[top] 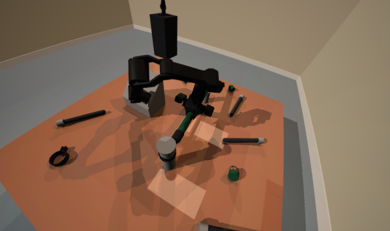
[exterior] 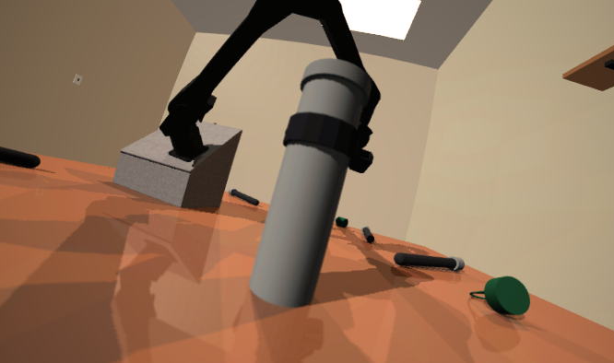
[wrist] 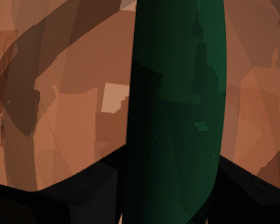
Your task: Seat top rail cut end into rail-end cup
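Arm arched, end effector (top: pixel 192 112) (wrist: pixel 165 155) low (angled downward), fingers clamped.

Smooth, matt grey post (top: pixel 169 163) (exterior: pixel 302 203), plastic-looking.

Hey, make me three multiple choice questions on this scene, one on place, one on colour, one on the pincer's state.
1. Where is the black brace band?
A) around the post's foot
B) around the post near its cap
C) on the gray block

2. What colour is the rail?
A) green
B) white
C) yellow

3. The pincer is:
A) wide open
B) shut on nothing
C) shut on the rail

1 B: the band rings the post's upper part.
2 A: the rail shows green.
3 C: the rail runs between the pincer's fingers.
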{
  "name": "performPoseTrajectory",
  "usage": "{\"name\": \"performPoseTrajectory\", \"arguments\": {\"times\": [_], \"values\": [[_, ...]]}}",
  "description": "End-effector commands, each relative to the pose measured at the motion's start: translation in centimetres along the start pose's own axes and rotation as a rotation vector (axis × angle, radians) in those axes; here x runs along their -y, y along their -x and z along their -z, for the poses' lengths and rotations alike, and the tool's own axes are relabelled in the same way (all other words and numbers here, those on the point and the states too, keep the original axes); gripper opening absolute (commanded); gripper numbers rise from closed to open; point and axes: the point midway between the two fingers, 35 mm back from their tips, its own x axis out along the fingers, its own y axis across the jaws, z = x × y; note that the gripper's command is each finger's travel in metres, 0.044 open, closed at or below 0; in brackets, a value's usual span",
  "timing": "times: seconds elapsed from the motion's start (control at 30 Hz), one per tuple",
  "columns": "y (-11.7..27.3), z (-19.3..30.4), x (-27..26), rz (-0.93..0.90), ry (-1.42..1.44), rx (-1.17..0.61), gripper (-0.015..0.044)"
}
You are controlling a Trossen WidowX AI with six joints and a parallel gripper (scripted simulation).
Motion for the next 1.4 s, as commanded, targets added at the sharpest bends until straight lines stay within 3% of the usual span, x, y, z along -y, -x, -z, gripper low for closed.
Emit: {"name": "performPoseTrajectory", "arguments": {"times": [0.0, 1.13, 1.37], "values": [[0.3, -0.7, -0.3, -0.025, -0.017, 0.002, 0.0], [-0.8, -1.9, 0.3, -0.011, -0.01, 0.001, 0.0], [-0.8, -1.9, 0.3, -0.011, -0.01, 0.001, 0.0184]]}}
